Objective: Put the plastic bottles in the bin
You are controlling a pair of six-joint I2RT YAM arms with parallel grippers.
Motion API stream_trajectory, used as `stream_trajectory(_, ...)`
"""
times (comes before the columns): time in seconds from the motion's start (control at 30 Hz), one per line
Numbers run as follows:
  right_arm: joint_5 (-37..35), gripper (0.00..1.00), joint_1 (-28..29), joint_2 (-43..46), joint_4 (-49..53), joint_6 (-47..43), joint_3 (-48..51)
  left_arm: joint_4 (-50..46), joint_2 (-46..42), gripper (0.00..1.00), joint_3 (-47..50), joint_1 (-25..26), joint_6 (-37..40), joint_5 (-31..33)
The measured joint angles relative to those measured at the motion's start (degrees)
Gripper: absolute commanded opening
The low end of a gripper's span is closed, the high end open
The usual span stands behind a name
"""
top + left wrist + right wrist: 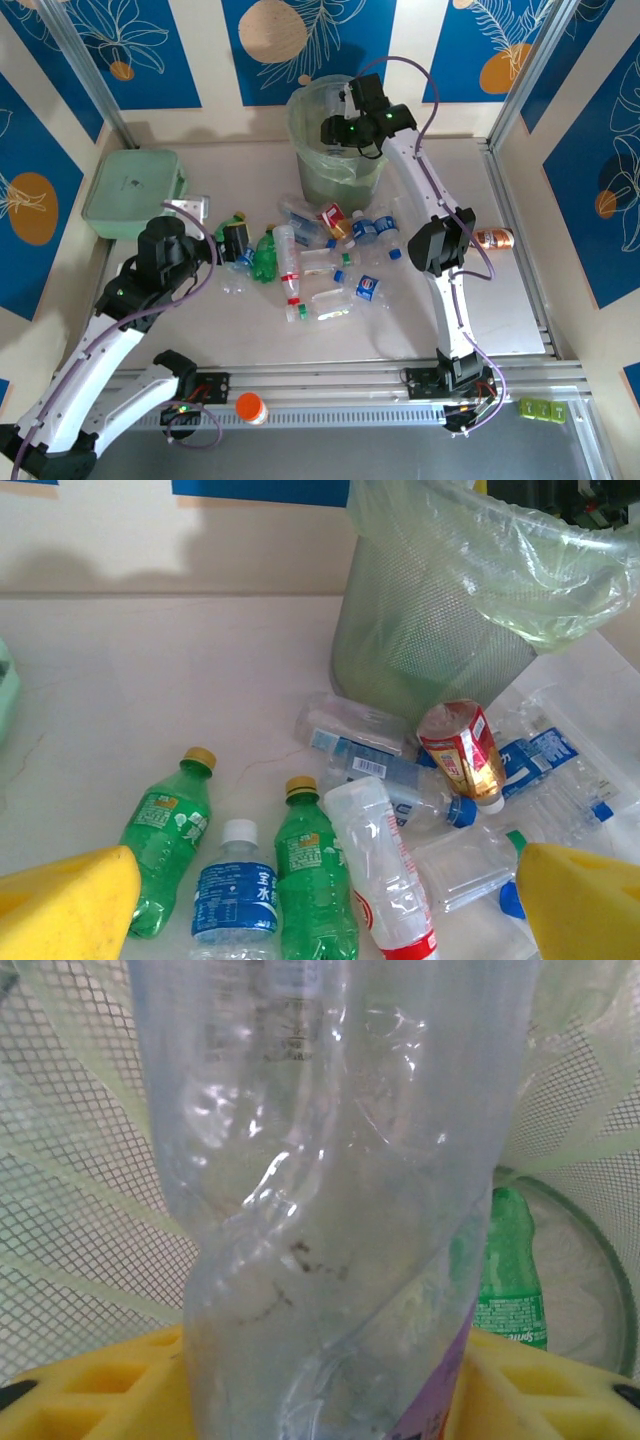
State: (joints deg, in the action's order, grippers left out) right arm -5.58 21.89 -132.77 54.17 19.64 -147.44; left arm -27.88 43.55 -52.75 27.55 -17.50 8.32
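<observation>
**Clear bottle being released in the bin's mouth, heap of bottles on the table**

We see the bin (322, 178), a tall round mesh basket with a pale green bag liner (520, 570), at the far middle of the table (490, 300). The right gripper (345, 128) hangs in its mouth. In the right wrist view its yellow fingers (90, 1385) flank a crumpled clear bottle (330, 1210) and touch it on both sides. The jaws are opening to release that bottle, now at a middling width. Behind it, low in the bin, lies a green bottle (510, 1285) against the mesh wall.

The other bottles (320, 262) form a loose heap on the table just in front of the bin. In the left wrist view we pick out:

- a yellow-capped green bottle (165, 845);
- a blue-labelled bottle (235, 895) with a white cap, just beside it;
- a second yellow-capped green bottle (315, 880);
- a clear bottle with a red band (385, 880), touching that second one;
- a red-and-gold bottle (462, 750) near the bin's foot, with flattened clear bottles around it.

The left gripper (235, 243) sits at the heap's left edge. Its yellow fingertips (65, 905) stand wide apart, so the jaws are fully spread above the bottles.

Farther out, a flat mint-green box (133, 193) lies at the far left. An orange-brown can (493, 238) lies right of the right arm, apart from the heap. A small orange-topped object (250, 408) rests on the near rail.
</observation>
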Motion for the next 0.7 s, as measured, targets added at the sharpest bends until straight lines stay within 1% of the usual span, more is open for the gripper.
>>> stream_trajectory(0.13,-0.1,0.68,0.0,-0.1,0.1,-0.2,0.0,0.0,0.0,0.96,0.0,0.0,0.0,1.3)
stream_trajectory(0.23,-0.1,0.69,0.0,-0.1,0.1,-0.2,0.0,0.0,0.0,0.96,0.0,0.0,0.0,1.8)
stream_trajectory(0.57,-0.2,0.69,0.0,0.1,1.2,-0.9,-2.1,0.6,0.8,0.99,0.0,0.0,0.0,3.6)
stream_trajectory(0.7,-0.5,0.69,0.2,2.1,1.6,-1.5,-2.1,-0.1,4.4,0.98,-0.5,0.0,-0.2,3.7)
